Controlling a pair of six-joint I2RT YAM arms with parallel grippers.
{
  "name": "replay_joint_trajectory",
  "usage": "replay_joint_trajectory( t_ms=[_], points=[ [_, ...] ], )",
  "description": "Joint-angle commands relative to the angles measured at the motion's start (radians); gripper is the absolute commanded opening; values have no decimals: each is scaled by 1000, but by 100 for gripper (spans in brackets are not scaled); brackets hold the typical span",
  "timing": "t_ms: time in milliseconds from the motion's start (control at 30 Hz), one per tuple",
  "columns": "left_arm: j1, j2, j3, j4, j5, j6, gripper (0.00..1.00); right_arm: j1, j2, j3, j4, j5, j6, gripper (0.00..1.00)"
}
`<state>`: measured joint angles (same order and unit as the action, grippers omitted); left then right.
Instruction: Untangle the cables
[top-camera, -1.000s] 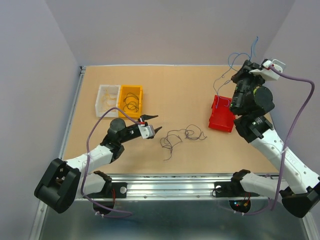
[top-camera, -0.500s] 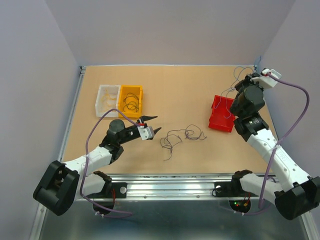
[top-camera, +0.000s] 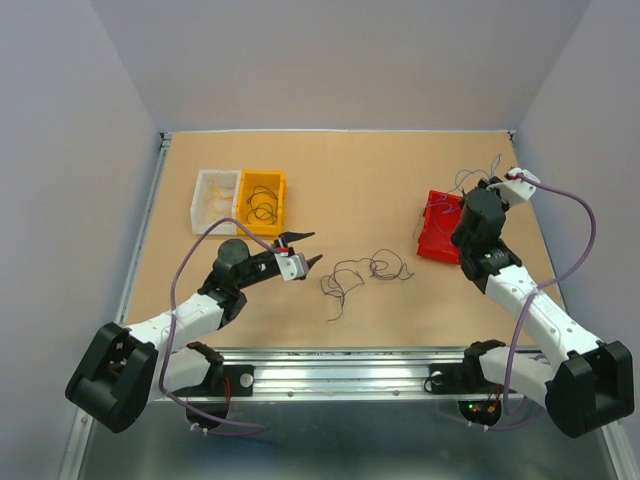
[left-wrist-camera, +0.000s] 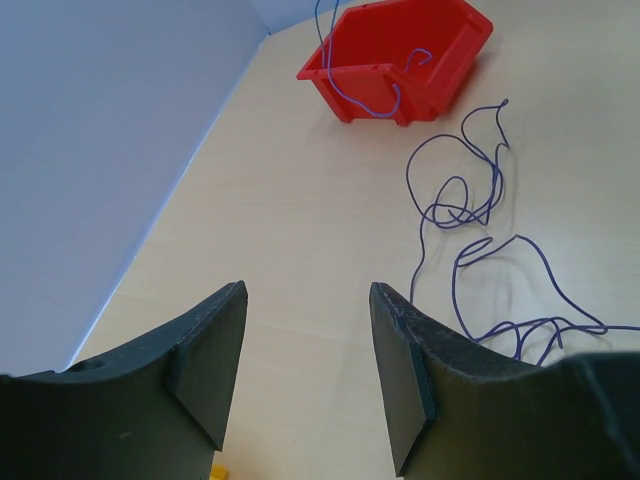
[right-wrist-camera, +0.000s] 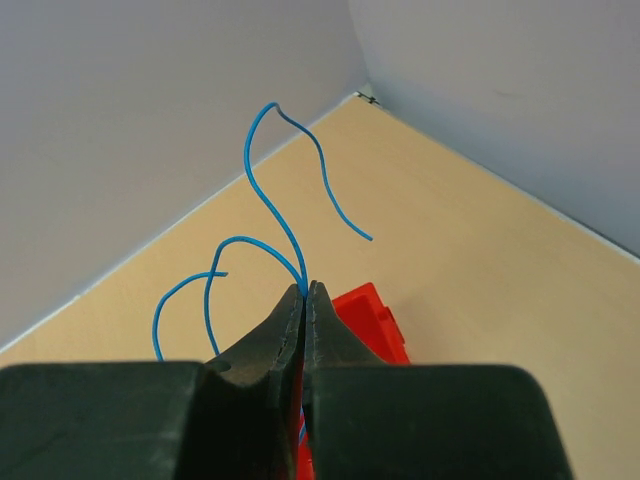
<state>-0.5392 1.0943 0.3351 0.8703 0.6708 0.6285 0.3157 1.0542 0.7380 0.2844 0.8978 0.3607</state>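
Partly sorted, judging by layout; roughly midway at best.

Done so far, as far as visible:
- dark looped cable (top-camera: 262, 208) lying in small yellow plastic bin (top-camera: 263, 174), toward far-left corner of tan table (top-camera: 350, 170);
- pale strands (top-camera: 212, 203), too faint to confirm as cable, in clear plastic bin (top-camera: 215, 173) touching yellow bin's left side;
- thin blue cable (right-wrist-camera: 262, 165) pinched between pressed-together fingers of right tool (right-wrist-camera: 304, 290), held above red plastic bin (right-wrist-camera: 365, 310) near right edge; upper ends curling free in air; lower part apparently hanging into red bin, going by left wrist view.

Left to do:
- tangle of thin dark-blue cables (top-camera: 362, 271) lying mid-table, closer to near edge, right end close to red bin;
- seemingly a few strands only, loops crossing in two knot-like clusters, longer tails trailing toward near edge;
- no orange strands made out in it.

Very fine, limp, hair-like stuff; likely to snag and drag neighbours on lifting any single strand.

Left tool (left-wrist-camera: 305, 300) spread wide, gripping nothing, parked near tangle's left side and aimed toward it.

Next, as a guess: release held blue cable into red bin; then pick one loose tail from tangle, with other tool pinning the rest.
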Motion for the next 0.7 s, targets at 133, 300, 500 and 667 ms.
replay_joint_trajectory(
  t_ms=[133,300,500,667],
  points=[
    [4,-42,-16,35,1,16,63,-63,-134,-80,33,76,83,1],
    [4,-42,-16,35,1,16,63,-64,-197,-80,19,92,67,1],
    [5,-42,-18,33,1,19,63,-64,-223,-75,-8,110,64,1],
    [4,-43,-18,33,3,17,63,-66,-195,-81,-14,113,73,1]
  ],
)
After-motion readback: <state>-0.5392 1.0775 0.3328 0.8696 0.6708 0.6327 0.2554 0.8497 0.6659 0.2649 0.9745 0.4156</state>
